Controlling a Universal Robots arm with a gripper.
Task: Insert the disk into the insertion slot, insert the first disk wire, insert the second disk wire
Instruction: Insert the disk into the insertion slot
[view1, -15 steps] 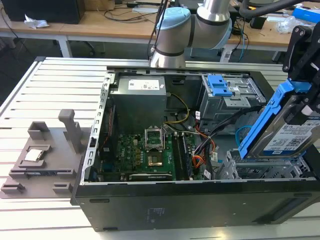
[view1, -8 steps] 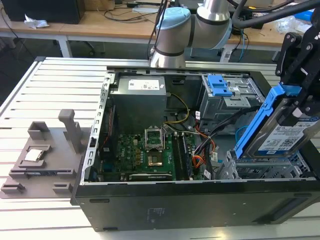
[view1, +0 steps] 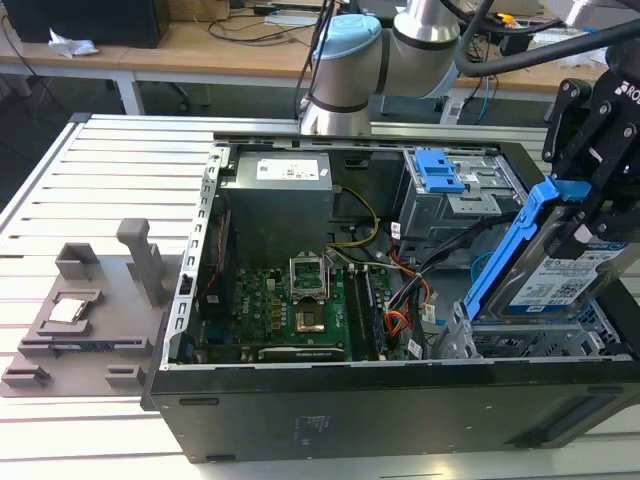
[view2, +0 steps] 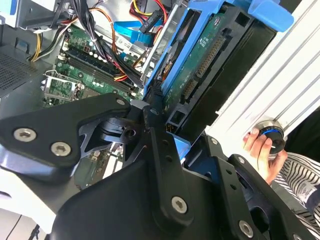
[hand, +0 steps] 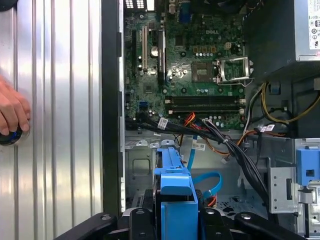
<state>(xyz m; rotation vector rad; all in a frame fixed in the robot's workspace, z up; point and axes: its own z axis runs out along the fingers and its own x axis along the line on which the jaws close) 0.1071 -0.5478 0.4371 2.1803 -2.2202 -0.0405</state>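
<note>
broadly, exterior view: the open computer case (view1: 300, 420) lies on its side on the slatted metal desk (view1: 100, 170). a grey fixture (view1: 90, 310) sits beside it on the exterior view's left, and the robot arm (view1: 370, 60) rises behind it.
disk: the disk (view1: 570, 280), in its blue carrier, stands steeply tilted with its label face toward the camera. it is at the case's corner on the exterior view's right and is not seated in the bay.
insertion slot: the low grey insertion slot (view1: 520, 342) lies directly under the disk's lower edge. whether the two touch, i cannot tell.
taller cage: the taller cage (view1: 445, 185) with the blue latch stands farther back in the case, apart from the disk.
second wrist view adds: the disk's underside with its green circuit board and connector rows. a person's hand (view2: 260, 150) rests on a round button (view2: 272, 134) on the desk beside the case, with a striped sleeve (view2: 300, 185) behind it.
first wrist view adds: the carrier's blue edge seen end-on above the case's grey floor. beyond it are the motherboard (hand: 200, 65), a black wire bundle (hand: 225, 145) and a blue flat cable (hand: 207, 182). the hand on the button appears at the desk side.
pincer: the pincer (view1: 590, 215) is clamped on the disk's upper end, one black finger against each broad face. the gap is no wider than disk and carrier together.
</note>
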